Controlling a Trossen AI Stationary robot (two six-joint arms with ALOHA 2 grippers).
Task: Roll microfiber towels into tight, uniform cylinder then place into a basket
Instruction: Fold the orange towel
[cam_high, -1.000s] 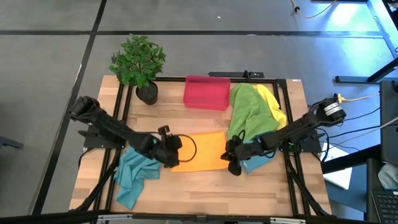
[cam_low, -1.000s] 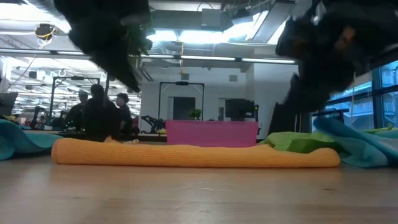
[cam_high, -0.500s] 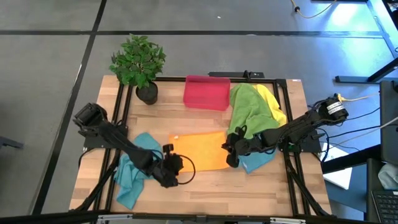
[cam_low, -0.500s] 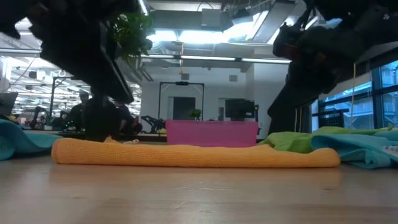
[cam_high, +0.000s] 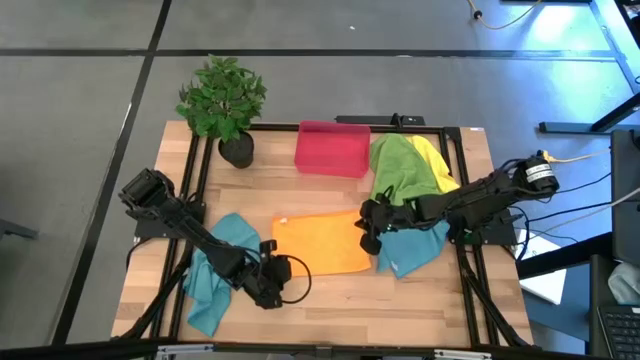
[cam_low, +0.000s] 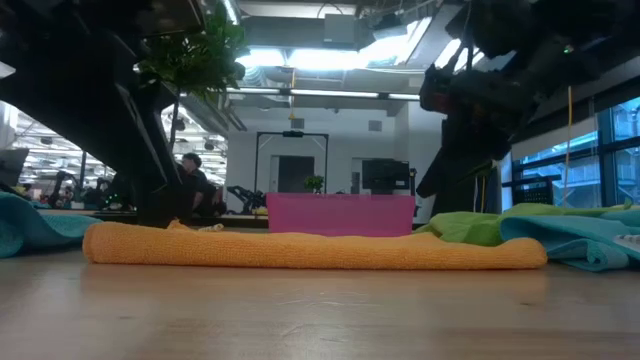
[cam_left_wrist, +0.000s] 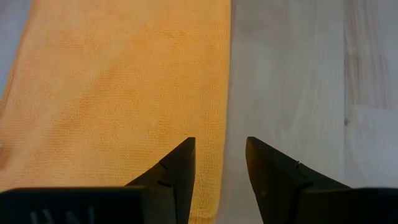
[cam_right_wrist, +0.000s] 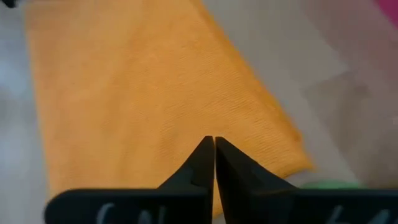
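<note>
**Orange towel lies flat between two grippers**

Orange microfiber towel (cam_high: 323, 241) lies spread on the wooden table (cam_high: 330, 310), mid-table. The left gripper (cam_left_wrist: 219, 163) hovers at its near left corner, fingers narrowly parted around nothing. The right gripper (cam_right_wrist: 214, 163) sits above the towel's right edge, fingers pressed together, empty. The red-pink basket (cam_high: 332, 148) stands behind, beside green (cam_high: 394, 180), yellow (cam_high: 437, 163) and teal towels (cam_high: 213, 270). No readable writing shows.
</note>
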